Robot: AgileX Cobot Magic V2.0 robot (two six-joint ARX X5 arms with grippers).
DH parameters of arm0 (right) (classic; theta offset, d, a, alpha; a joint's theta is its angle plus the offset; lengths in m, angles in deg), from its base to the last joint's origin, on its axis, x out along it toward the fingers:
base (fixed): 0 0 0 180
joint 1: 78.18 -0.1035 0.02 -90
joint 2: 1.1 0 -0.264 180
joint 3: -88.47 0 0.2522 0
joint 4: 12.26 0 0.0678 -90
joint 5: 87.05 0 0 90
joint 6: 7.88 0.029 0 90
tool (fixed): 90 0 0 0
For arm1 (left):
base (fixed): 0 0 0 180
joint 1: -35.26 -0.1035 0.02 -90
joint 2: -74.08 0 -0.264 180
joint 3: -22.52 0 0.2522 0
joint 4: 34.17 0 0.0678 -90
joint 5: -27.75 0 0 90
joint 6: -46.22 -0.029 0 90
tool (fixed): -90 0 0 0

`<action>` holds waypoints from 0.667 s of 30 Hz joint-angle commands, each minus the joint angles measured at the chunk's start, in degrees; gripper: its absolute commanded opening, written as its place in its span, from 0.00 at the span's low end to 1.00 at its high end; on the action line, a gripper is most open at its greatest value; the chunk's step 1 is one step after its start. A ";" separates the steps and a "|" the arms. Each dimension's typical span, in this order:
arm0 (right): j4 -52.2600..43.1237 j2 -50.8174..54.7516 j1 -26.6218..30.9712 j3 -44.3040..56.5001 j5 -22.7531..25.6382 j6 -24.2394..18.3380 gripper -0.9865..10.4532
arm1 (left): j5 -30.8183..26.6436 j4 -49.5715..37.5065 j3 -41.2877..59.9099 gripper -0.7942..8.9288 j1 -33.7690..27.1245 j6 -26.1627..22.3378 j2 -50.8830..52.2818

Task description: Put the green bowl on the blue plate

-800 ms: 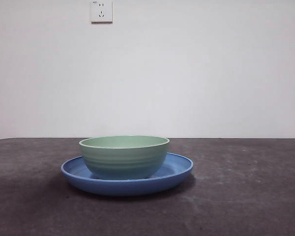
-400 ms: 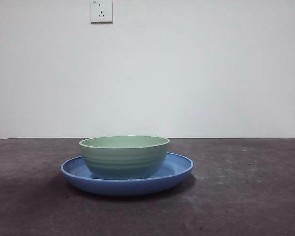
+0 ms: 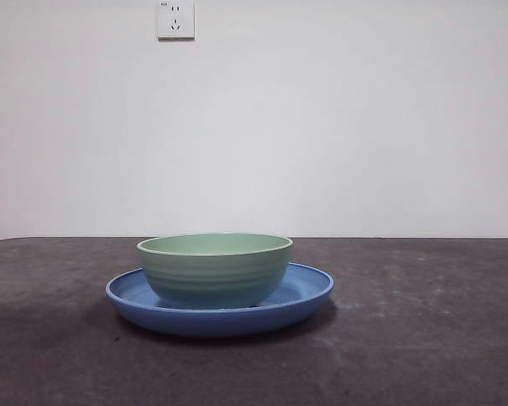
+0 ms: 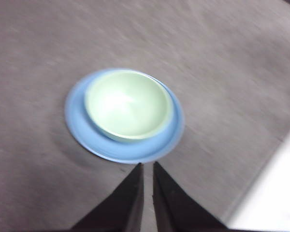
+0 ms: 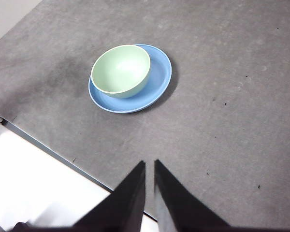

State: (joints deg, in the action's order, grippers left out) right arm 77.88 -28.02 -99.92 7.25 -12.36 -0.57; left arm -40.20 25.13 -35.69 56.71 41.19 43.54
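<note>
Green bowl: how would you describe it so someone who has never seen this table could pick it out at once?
On the dark grey table, below the white wall socket, lies a wide blue plate. The green bowl stands upright on that plate, off-centre toward one rim. It is the pale mint one with faint ridges, taller and narrower than the glossy blue plate beneath it.

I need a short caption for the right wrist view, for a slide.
Green bowl resting upright on the blue plate, off-centre, with the shut right gripper held clear of both.
</note>
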 commanded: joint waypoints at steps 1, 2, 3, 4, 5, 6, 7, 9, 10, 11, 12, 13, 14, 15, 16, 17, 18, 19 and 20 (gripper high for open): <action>-1.14 -0.28 -0.31 -0.79 -0.07 -0.50 0.11 | 0.11 -6.97 5.95 0.11 -3.30 -0.17 2.64; -1.14 -0.28 -0.31 -0.81 -0.07 -0.50 0.11 | 0.07 -10.58 8.94 0.11 -4.72 -0.79 4.07; -1.14 -0.28 -0.31 -0.81 -0.07 -0.50 0.11 | 0.07 -14.32 12.04 0.11 -6.10 -0.92 5.51; -1.14 -0.28 -0.31 -0.79 -0.04 -0.50 0.11 | 0.04 -17.42 14.75 0.11 -7.21 -0.90 6.75; -1.14 -0.28 -0.31 -0.81 -0.04 -0.50 0.11 | -0.09 -21.27 18.18 0.11 -8.55 -0.90 8.44; -1.14 -0.28 -0.31 -0.79 -0.04 -0.50 0.11 | -0.85 -25.11 21.53 0.11 -9.79 -0.72 10.12; -1.14 -0.28 -0.31 -0.81 -0.07 -0.50 0.11 | -1.84 -28.33 24.39 0.11 -10.71 -0.15 11.61; -1.16 -0.28 -0.31 -0.81 -0.07 -0.50 0.11 | -5.14 -34.49 30.71 0.11 -12.59 1.99 15.30; -1.16 -0.28 -0.31 -0.81 -0.07 -0.50 0.11 | -7.21 -36.33 33.09 0.11 -13.31 3.48 16.96; -1.16 -0.28 -0.31 -0.81 -0.07 -0.50 0.11 | -9.79 -37.64 35.58 0.11 -14.05 5.31 18.88; -1.16 -0.28 -0.31 -0.81 -0.07 -0.50 0.11 | -12.37 -38.07 37.66 0.11 -14.67 7.08 20.85; -1.16 -0.28 -0.31 -0.79 -0.07 -0.50 0.11 | -14.27 -37.81 39.04 0.11 -15.15 8.02 22.47; -1.16 -0.28 -0.31 -0.79 -0.07 -0.50 0.11 | -15.61 -37.77 40.61 0.11 -15.69 8.59 24.28; -1.16 -0.28 -0.31 -0.81 -0.07 -0.50 0.11 | -15.82 -37.66 41.51 0.11 -16.09 8.72 25.44; -1.16 -0.28 -0.31 -0.81 -0.04 -0.50 0.11 | -15.85 -37.42 42.21 0.11 -16.57 8.72 26.45; -1.16 -0.28 -0.31 -0.81 -0.04 -0.50 0.11 | -15.85 -37.40 42.84 0.11 -17.14 8.72 27.32; -1.16 -0.28 -0.31 -0.81 -0.04 -0.50 0.11 | -15.85 -37.42 43.28 0.11 -17.75 8.72 28.00; -1.18 -0.28 -0.31 -0.81 -0.07 -0.50 0.11 | -15.87 -37.46 43.63 0.11 -18.25 8.72 28.48; -1.18 -0.28 -0.31 -0.81 -0.07 -0.50 0.11 | -15.87 -36.98 43.78 0.11 -18.86 8.72 28.87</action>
State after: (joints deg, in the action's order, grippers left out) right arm 77.91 -28.02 -99.92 7.25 -12.34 -0.57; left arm -55.96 -11.63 6.89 38.07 49.14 72.41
